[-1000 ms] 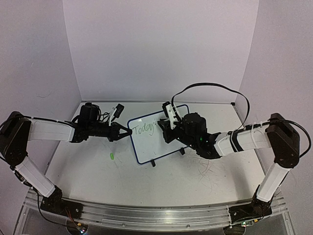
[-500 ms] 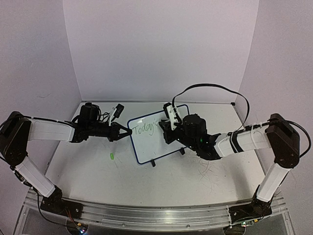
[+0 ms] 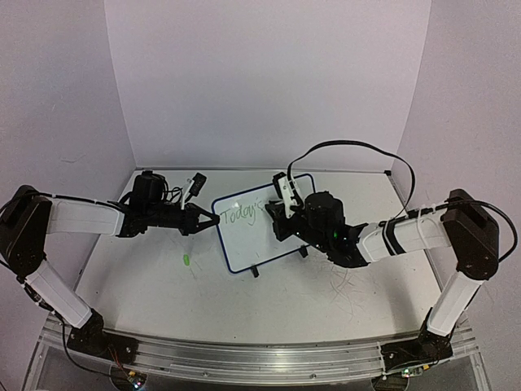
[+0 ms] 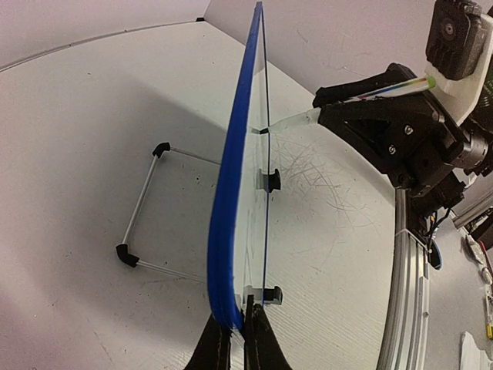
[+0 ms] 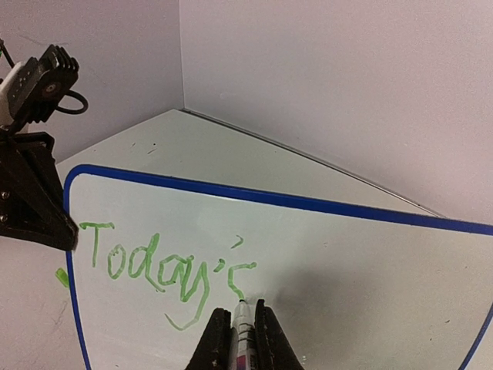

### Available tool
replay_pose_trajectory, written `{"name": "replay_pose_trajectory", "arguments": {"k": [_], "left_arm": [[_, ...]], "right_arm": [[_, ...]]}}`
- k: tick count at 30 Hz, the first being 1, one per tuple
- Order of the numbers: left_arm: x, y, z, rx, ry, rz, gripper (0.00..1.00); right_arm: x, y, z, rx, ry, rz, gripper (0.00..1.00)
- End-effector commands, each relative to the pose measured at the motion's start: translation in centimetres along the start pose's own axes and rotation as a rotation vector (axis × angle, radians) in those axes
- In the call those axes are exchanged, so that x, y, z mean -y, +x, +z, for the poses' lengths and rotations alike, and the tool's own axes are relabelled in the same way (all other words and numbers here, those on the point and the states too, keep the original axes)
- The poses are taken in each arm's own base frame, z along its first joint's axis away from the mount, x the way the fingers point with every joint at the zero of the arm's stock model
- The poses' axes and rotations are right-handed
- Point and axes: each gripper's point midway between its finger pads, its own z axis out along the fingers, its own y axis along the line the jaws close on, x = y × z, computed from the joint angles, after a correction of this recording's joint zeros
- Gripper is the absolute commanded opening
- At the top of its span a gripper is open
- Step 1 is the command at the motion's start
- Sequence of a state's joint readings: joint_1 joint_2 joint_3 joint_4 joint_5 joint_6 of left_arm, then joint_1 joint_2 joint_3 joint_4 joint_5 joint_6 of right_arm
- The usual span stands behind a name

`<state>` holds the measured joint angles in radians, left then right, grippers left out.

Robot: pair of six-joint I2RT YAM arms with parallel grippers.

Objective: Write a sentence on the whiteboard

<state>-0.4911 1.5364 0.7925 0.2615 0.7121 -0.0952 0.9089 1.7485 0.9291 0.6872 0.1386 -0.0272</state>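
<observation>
The whiteboard (image 3: 254,238) stands tilted on the table, blue-framed; the left wrist view shows it edge-on (image 4: 229,193). My left gripper (image 3: 203,218) (image 4: 237,316) is shut on the board's left edge. Of the sentence, only green "Today's" (image 3: 241,214) (image 5: 154,262) is written, along the board's upper left. My right gripper (image 3: 277,217) (image 5: 240,310) is shut on a marker (image 5: 242,335) whose tip touches the board at the bottom of the "s". The marker's tip (image 4: 289,122) also meets the board in the left wrist view.
A wire stand (image 4: 142,208) props the board from behind, and two black feet (image 3: 256,271) (image 4: 269,179) rest on the table. A small green speck (image 3: 186,260) lies left of the board. Faint scribbles (image 3: 346,281) mark the table at right. Walls enclose the back and sides.
The right gripper with the marker has shifted very slightly at the end of the word. The left arm and the board have not moved.
</observation>
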Motion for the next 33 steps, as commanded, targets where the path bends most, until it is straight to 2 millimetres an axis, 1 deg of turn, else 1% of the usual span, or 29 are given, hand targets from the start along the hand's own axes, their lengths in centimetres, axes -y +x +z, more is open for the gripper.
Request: {"name": "replay_pose_trajectory", "arguments": {"k": [1, 8, 14, 19, 21, 24, 26, 29, 31, 33], "left_arm": [[-0.5, -0.7, -0.1, -0.001, -0.049, 0.089, 0.0], [-0.5, -0.7, -0.1, -0.001, -0.048, 0.088, 0.0], [-0.5, -0.7, -0.1, -0.002, -0.048, 0.088, 0.0], [-0.6, -0.7, -0.1, -0.002, -0.049, 0.084, 0.0], [-0.6, -0.7, -0.1, -0.002, -0.05, 0.084, 0.0], [-0.7, -0.6, -0.1, -0.004, -0.053, 0.083, 0.0], [-0.7, -0.6, -0.1, -0.003, -0.055, 0.083, 0.0], [-0.6, -0.7, -0.1, -0.001, -0.05, 0.085, 0.0], [-0.6, -0.7, -0.1, -0.002, -0.05, 0.085, 0.0], [-0.6, -0.6, -0.1, -0.004, -0.052, 0.083, 0.0]], "right_arm": [[-0.6, 0.4, 0.1, -0.015, -0.018, 0.007, 0.0], [-1.1, 0.0, 0.4, -0.007, -0.035, 0.008, 0.0], [-1.4, -0.8, 0.8, 0.011, -0.042, 0.018, 0.0], [-1.3, -1.7, 0.4, 0.029, -0.046, 0.023, 0.0], [-1.6, -2.0, -0.1, 0.039, -0.07, 0.026, 0.0], [-1.9, -4.2, -2.7, 0.119, -0.126, 0.067, 0.0], [-1.1, -4.8, -3.4, 0.135, -0.126, 0.093, 0.0], [1.1, -4.5, -3.3, 0.124, -0.111, 0.13, 0.0], [1.6, -4.7, -3.1, 0.128, -0.096, 0.125, 0.0], [1.7, -5.0, -2.7, 0.134, -0.09, 0.116, 0.0]]}}
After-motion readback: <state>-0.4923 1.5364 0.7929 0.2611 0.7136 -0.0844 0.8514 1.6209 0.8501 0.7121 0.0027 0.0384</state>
